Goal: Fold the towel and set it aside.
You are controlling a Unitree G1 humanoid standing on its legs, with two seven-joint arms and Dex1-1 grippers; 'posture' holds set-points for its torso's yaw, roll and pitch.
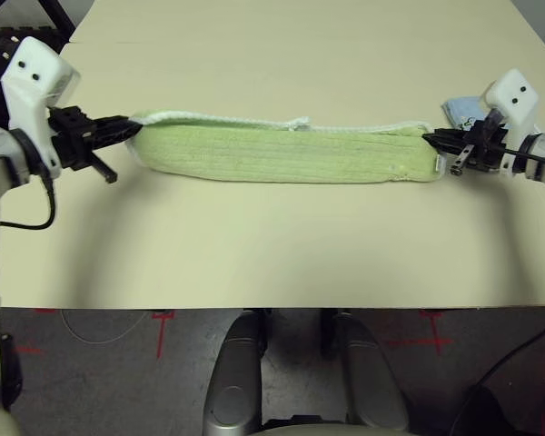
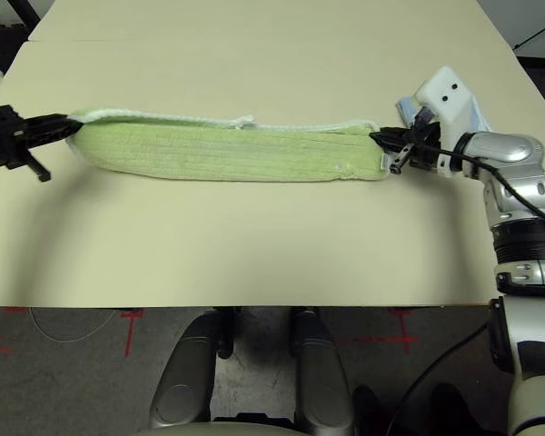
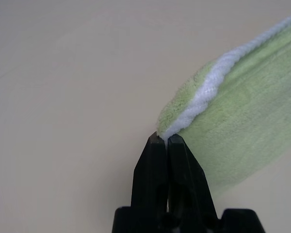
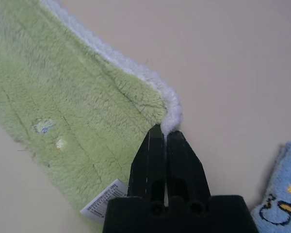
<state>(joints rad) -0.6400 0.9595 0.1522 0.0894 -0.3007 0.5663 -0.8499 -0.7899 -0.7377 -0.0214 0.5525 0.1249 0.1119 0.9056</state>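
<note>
1. Nearest, along the bench (image 1: pixel 254 245): bare tan surface between the near edge and the towel (image 1: pixel 282 150), free for laying or folding cloth.
2. Mid-bench: the towel stretched sideways as a long, narrow band, already doubled lengthwise by the look of it, white stitched edging along its far side, a small white loop near the middle of that edge.
3. At the towel's left end: left gripper (image 1: pixel 127 128) clamped tight on the corner, fingers (image 3: pixel 155 160) pressed together over the white edging; forearm reaching in from the side, gripper pointing inward and slightly down.
4. At the towel's right end: right gripper (image 2: pixel 379 138) likewise pinched shut on the opposite corner, fingers (image 4: pixel 157 155) closed on the edging, a white care label (image 4: pixel 104 201) hanging just beside them; arm mirrored, pointing inward and slightly down.
5. Step in hand, judged: between folds, band held taut by both ends, first lengthwise fold done.
6. Next move, judged: laying the band down on the bench, still stretched sideways, cloth kept from sagging or twisting, then release of both ends.
7. Farther back, beside the right wrist: a small light blue towel (image 4: pixel 281 194), apart from the green one; worth avoiding while laying the band down.
</note>
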